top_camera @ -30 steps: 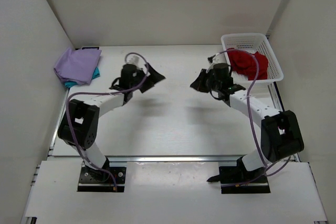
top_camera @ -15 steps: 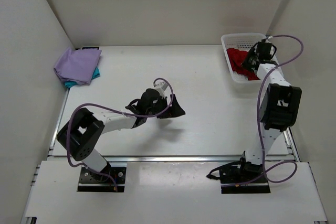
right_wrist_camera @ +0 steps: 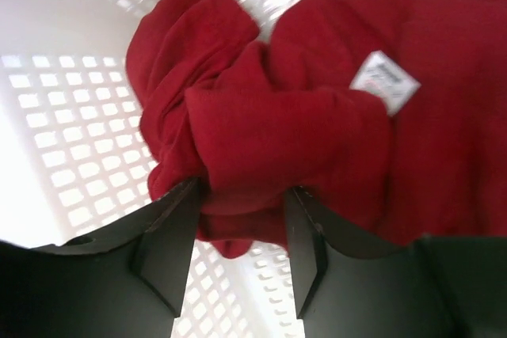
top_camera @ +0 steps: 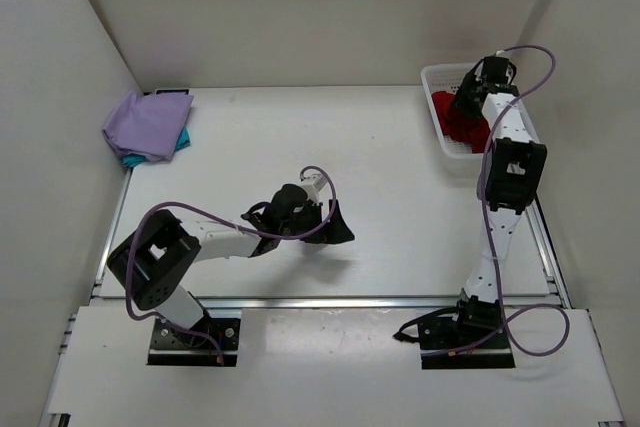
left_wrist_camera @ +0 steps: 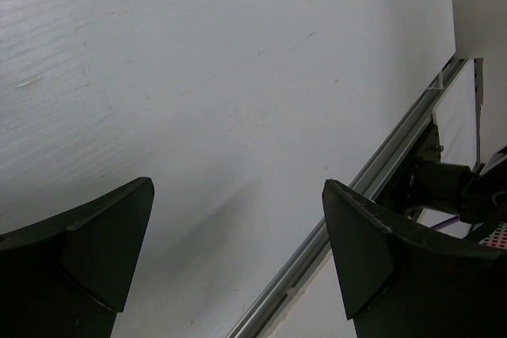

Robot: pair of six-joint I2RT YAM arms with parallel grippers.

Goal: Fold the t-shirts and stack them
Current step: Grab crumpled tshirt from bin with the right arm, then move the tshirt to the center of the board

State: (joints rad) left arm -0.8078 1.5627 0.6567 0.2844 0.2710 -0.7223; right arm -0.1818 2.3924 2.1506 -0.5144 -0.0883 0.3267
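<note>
Right claw (right_wrist_camera: 242,189) was parted astride 1 fold of the red t-shirt (right_wrist_camera: 317,116) in the basket (right_wrist_camera: 63,116). It should bite deeper before closing. Left claw (left_wrist_camera: 238,186) was wide and empty.

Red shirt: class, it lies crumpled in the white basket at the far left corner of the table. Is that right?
No. The red shirt lies crumpled in the white basket at the far right corner of the table; the top view shows it.
</note>
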